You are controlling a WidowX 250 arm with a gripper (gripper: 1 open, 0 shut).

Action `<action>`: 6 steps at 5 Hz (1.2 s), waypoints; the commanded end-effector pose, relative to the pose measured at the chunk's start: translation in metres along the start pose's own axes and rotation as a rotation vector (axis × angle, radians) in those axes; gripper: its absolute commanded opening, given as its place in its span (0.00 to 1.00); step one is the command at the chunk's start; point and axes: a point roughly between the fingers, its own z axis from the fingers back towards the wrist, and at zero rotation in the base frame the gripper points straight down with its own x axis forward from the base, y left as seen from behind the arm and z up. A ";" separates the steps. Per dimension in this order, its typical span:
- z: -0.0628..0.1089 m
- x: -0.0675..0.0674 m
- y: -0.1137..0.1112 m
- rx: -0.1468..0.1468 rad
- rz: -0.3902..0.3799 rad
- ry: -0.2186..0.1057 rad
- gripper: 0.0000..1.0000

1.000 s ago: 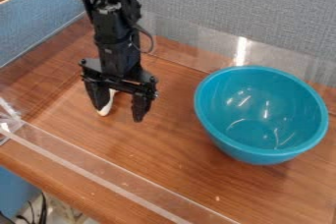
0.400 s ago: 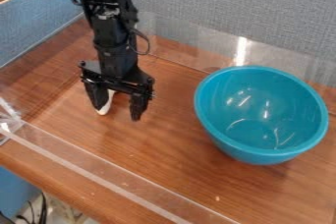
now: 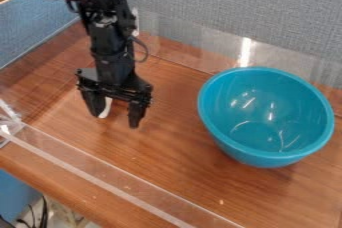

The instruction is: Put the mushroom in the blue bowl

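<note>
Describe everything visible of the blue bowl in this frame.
The blue bowl is large, round, deep and teal-blue, looking like glossy smooth plastic with light glinting inside. It stands upright on the wooden table, right of the gripper and apart from it. Nothing shows inside it, and nothing but the table touches it.

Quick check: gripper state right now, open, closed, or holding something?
Gripper: open, holding nothing; the mushroom is on the table behind its left finger.

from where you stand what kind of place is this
Probably a robot test bench, not a home: a wooden tabletop fenced by clear plastic walls, a grey partition behind, and a toy mushroom beside a blue bowl.
</note>
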 end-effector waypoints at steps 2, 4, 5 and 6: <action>0.013 -0.002 0.009 -0.003 -0.036 -0.053 1.00; 0.009 0.000 0.016 -0.007 -0.013 -0.059 1.00; 0.007 0.006 0.024 -0.009 0.025 -0.064 1.00; 0.004 0.012 0.030 -0.008 0.056 -0.066 1.00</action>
